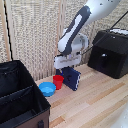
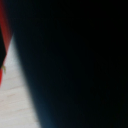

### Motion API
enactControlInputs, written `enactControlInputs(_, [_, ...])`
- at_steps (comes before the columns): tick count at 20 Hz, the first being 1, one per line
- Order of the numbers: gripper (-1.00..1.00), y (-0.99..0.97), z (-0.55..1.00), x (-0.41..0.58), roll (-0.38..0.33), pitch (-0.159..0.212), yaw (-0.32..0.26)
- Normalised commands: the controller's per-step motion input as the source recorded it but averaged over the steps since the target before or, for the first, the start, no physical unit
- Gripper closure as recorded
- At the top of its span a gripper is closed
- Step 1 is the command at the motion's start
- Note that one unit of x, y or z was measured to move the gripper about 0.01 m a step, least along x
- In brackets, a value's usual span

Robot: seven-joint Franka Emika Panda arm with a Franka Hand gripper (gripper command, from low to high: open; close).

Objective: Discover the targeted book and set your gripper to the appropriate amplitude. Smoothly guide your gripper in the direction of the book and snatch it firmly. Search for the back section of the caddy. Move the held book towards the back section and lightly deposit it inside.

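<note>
Viewing order: exterior view first, wrist view second; places given relative to the red cup.
Exterior, book: the book [image 1: 72,78] stands upright on the wooden table [image 1: 95,100], just beside the red cup [image 1: 58,81] on the side toward the exterior view's right.
Exterior, gripper: the gripper [image 1: 67,66] sits directly over the book's top edge; its fingertips are hidden, so whether they are parted or clamped on the book cannot be told.
Exterior, other objects: a blue bowl [image 1: 47,89] lies just beside the red cup on its other side; a black appliance [image 1: 110,52] stands well apart.
Exterior, caddy: the caddy [image 1: 20,100] is near the red cup, toward the exterior view's left; the back section of the caddy [image 1: 12,77] is open-topped.
Wrist, book: dark navy cover [image 2: 75,65] fills most of the picture; a red sliver shows at one margin.
Handling (judged): thin, stiff, light, probably smooth-faced; best pinched across its thickness at mid top edge.
</note>
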Motion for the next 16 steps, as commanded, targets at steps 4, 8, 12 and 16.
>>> enactControlInputs(4, [1.00,0.00,0.00,-0.004,0.000,0.002,-0.010])
enactControlInputs(8, [1.00,0.06,0.00,0.018,0.000,-0.006,0.000])
enactControlInputs(12, [1.00,0.08,0.35,0.044,-0.022,-0.119,-0.052])
enactControlInputs(16, [1.00,0.10,0.98,0.011,-0.058,-0.037,-0.236])
